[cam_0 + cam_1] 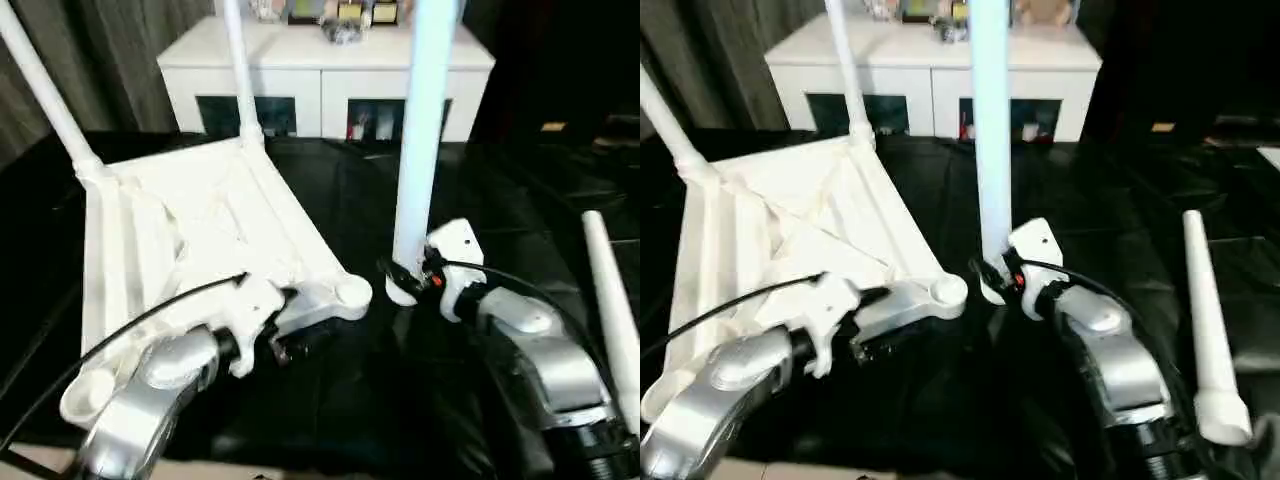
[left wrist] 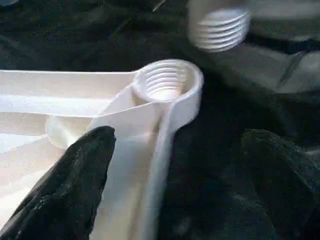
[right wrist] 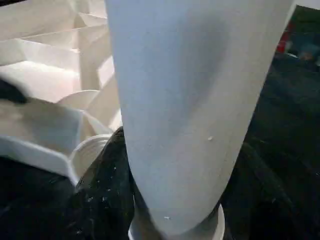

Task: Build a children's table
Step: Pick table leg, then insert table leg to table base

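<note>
The children's table top lies upside down on the black surface, ribs up, with two white legs standing in its far corners. My right gripper is shut on a third leg, held upright just right of the near-right corner socket. The leg's threaded end hangs beside that socket, apart from it. My left gripper is open, its fingers wide on either side of the top's rim near the same socket. The held leg sits between the right gripper's black fingers.
A fourth white leg lies loose on the black surface at the right. A white cabinet with dark glass doors stands behind the table top. The near-left corner socket is open beside my left forearm.
</note>
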{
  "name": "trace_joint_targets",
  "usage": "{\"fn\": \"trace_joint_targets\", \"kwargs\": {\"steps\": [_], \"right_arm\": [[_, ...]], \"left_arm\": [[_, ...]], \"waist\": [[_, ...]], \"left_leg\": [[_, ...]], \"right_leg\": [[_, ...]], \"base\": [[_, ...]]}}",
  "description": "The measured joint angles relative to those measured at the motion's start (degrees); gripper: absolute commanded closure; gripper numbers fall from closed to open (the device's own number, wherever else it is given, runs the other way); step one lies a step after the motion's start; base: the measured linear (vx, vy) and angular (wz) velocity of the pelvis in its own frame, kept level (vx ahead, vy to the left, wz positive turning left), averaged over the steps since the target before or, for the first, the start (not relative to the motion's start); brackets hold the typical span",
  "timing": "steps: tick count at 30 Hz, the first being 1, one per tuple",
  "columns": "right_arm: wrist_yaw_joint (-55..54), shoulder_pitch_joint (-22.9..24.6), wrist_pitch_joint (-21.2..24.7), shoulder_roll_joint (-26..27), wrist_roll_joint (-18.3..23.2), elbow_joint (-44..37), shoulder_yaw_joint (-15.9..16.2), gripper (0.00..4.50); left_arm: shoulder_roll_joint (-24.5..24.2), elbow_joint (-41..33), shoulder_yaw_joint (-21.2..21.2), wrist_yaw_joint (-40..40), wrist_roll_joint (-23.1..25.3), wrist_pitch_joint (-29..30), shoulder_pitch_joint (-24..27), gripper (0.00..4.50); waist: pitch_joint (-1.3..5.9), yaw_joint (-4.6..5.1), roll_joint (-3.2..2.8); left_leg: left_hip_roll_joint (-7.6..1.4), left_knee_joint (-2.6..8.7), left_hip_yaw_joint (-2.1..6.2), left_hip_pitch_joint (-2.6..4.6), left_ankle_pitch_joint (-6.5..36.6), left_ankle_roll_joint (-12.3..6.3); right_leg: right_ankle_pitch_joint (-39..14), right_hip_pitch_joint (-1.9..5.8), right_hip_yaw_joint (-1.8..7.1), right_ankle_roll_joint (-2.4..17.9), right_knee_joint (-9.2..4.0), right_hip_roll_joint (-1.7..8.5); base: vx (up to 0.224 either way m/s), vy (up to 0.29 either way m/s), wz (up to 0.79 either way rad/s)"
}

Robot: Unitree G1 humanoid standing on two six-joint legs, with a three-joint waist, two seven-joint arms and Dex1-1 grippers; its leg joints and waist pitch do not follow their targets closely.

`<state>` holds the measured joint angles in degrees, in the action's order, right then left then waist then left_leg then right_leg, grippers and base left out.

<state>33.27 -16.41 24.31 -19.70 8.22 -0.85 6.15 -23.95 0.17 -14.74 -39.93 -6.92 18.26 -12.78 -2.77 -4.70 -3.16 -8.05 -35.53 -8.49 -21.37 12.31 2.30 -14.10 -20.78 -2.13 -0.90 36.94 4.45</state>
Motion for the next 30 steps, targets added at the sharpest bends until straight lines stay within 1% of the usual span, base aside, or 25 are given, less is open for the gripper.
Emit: {"fn": "trace_joint_targets", "kwargs": {"steps": [1,3,5,6,8,9,10,11,13,15,16,18,21,23,24,25,27,30], "right_arm": [[1.0,-0.1,-0.1,-0.6,0.4,0.0,0.1,2.61],[2.0,-0.1,-0.1,-1.0,0.7,0.1,0.2,2.61],[2.8,-0.1,-0.5,-1.4,0.8,0.5,0.4,2.61],[3.3,-0.1,-0.8,-1.6,0.9,0.9,0.4,2.61],[4.0,-0.1,-0.8,-1.7,0.9,1.4,0.3,2.61],[4.2,-0.1,-0.9,-1.9,0.9,1.4,0.3,2.61],[4.3,-0.1,-1.0,-2.1,0.9,1.4,0.3,2.61],[4.4,-0.1,-1.2,-2.3,0.9,1.5,0.3,2.61],[4.6,-0.1,-1.3,-2.9,0.9,1.5,0.2,2.61],[4.6,-0.1,-1.4,-3.0,0.9,1.6,-0.1,2.61],[4.7,-0.1,-1.4,-3.0,0.9,1.7,-0.1,2.61],[4.8,-0.1,-1.5,-2.9,0.9,1.9,-0.1,2.61],[4.9,-0.6,-2.0,-2.8,0.9,2.2,0.0,2.61],[5.3,-1.2,-2.0,-2.8,1.0,2.2,0.0,2.61],[5.4,-1.5,-2.1,-2.8,1.0,2.2,0.0,2.61],[5.5,-1.6,-2.1,-2.7,1.2,2.2,-0.1,2.61],[5.5,-1.7,-2.1,-2.2,1.6,2.2,-0.1,2.61],[5.5,-1.7,-2.1,-1.6,2.7,2.2,-0.2,2.61]], "left_arm": [[0.1,2.3,-0.2,-0.6,0.2,-0.1,-2.1,0.38],[0.1,4.0,-0.2,-1.3,0.4,0.0,-3.7,0.43],[0.1,6.0,-0.7,-2.9,0.4,0.9,-5.1,0.74],[0.2,6.8,-1.0,-3.9,0.0,2.5,-5.9,0.82],[-0.1,7.0,-1.1,-5.9,-1.4,5.8,-6.4,0.82],[-0.1,7.0,-1.1,-6.7,-2.0,7.1,-6.4,1.10],[-0.5,6.9,-1.4,-7.5,-2.5,8.8,-6.6,1.24],[-0.7,6.8,-1.6,-8.0,-2.6,10.0,-6.7,1.24],[-1.1,6.4,-1.6,-8.1,-2.8,12.2,-7.2,1.37],[-1.1,6.1,-1.5,-7.3,-2.7,13.2,-7.7,1.68],[-1.1,6.0,-1.4,-7.2,-2.5,13.4,-8.0,1.68],[-1.1,5.7,-1.4,-7.2,-2.2,13.8,-8.1,1.76],[-2.0,5.5,-1.5,-7.2,-1.8,14.5,-8.1,2.11],[-2.7,5.3,-1.5,-7.3,-1.6,15.1,-8.1,2.14],[-2.9,4.9,-1.6,-7.3,-1.5,15.3,-8.1,2.33],[-3.2,4.4,-1.7,-7.4,-1.3,15.4,-8.1,2.33],[-4.0,3.8,-2.0,-7.8,-1.1,15.7,-8.1,2.54],[-4.6,3.2,-2.1,-8.1,-0.7,16.4,-8.0,2.58]], "waist": [[-0.02,-0.05,0.03],[-0.02,0.01,0.03],[-0.03,0.32,-0.06],[-0.04,0.43,-0.13],[-0.02,0.92,-0.29],[0.01,1.09,-0.38],[0.03,1.26,-0.41],[0.04,1.35,-0.42],[0.09,1.38,-0.50],[0.11,1.31,-0.53],[0.11,1.30,-0.53],[0.11,1.28,-0.53],[0.11,1.30,-0.53],[0.10,1.29,-0.54],[0.10,1.29,-0.54],[0.10,1.29,-0.54],[0.10,1.30,-0.55],[0.09,1.24,-0.57]], "left_leg": [[-0.03,0.02,0.00,-0.05,-0.4,0.18],[-0.05,0.01,-0.06,0.03,-0.7,-0.03],[-0.10,0.02,-0.08,0.02,-0.7,-0.03],[-0.12,0.01,-0.11,0.01,-0.7,-0.03],[-0.14,0.02,-0.13,-0.03,-0.7,-0.03],[-0.18,0.01,-0.14,-0.05,-0.7,-0.04],[-0.25,0.01,-0.15,-0.10,-0.7,-0.04],[-0.28,0.01,-0.16,-0.15,-0.7,-0.05],[-0.32,0.01,-0.17,-0.48,-0.8,-0.22],[-0.33,0.00,-0.22,-0.87,-1.1,-0.57],[-0.33,-0.02,-0.24,-1.02,-1.2,-0.82],[-0.33,-0.02,-0.30,-1.06,-1.2,-0.87],[-0.33,-0.02,-0.35,-1.05,-1.1,-0.76],[-0.35,-0.02,-0.36,-1.02,-1.1,-0.65],[-0.35,-0.02,-0.37,-1.02,-1.1,-0.64],[-0.35,-0.02,-0.38,-0.97,-1.1,-0.64],[-0.36,-0.02,-0.38,-0.94,-1.1,-0.63],[-0.36,-0.02,-0.40,-0.93,-1.1,-0.63]], "right_leg": [[0.4,-0.10,-0.04,-0.1,-0.04,0.01],[0.8,-0.09,-0.02,-0.1,0.00,0.01],[0.8,-0.17,-0.05,-0.1,0.01,0.01],[0.9,-0.19,-0.05,0.1,0.01,0.01],[1.0,-0.23,-0.06,0.3,0.03,0.01],[1.0,-0.25,-0.11,0.3,0.03,-0.01],[1.0,-0.29,-0.15,0.2,0.01,-0.05],[0.9,-0.35,-0.16,0.2,0.00,-0.07],[0.8,-0.61,-0.19,0.2,0.00,-0.11],[0.8,-0.95,-0.21,0.2,0.00,-0.11],[0.8,-1.07,-0.21,0.2,-0.04,-0.11],[0.8,-1.07,-0.20,0.2,-0.15,-0.08],[0.8,-1.06,-0.16,0.2,-0.18,-0.07],[0.8,-1.04,-0.17,0.2,-0.16,-0.07],[0.8,-1.04,-0.17,0.3,-0.14,-0.06],[0.8,-1.01,-0.17,0.3,-0.12,-0.06],[0.8,-1.00,-0.16,0.3,-0.09,-0.06],[0.8,-1.00,-0.16,0.3,-0.06,-0.05]], "base": [[0.000,0.000,0.00],[0.000,0.000,0.00],[0.000,0.000,0.00],[0.000,0.000,0.00],[0.000,0.000,0.00],[0.000,0.000,0.00],[0.000,0.000,0.00],[0.000,0.000,0.00],[0.000,0.000,0.00],[0.000,0.000,0.00],[0.000,0.000,0.00],[0.000,0.000,0.00],[0.000,0.000,0.00],[0.000,0.000,0.00],[0.000,0.000,0.00],[0.000,0.000,0.00],[0.000,0.000,0.00],[0.000,0.000,0.00]]}}
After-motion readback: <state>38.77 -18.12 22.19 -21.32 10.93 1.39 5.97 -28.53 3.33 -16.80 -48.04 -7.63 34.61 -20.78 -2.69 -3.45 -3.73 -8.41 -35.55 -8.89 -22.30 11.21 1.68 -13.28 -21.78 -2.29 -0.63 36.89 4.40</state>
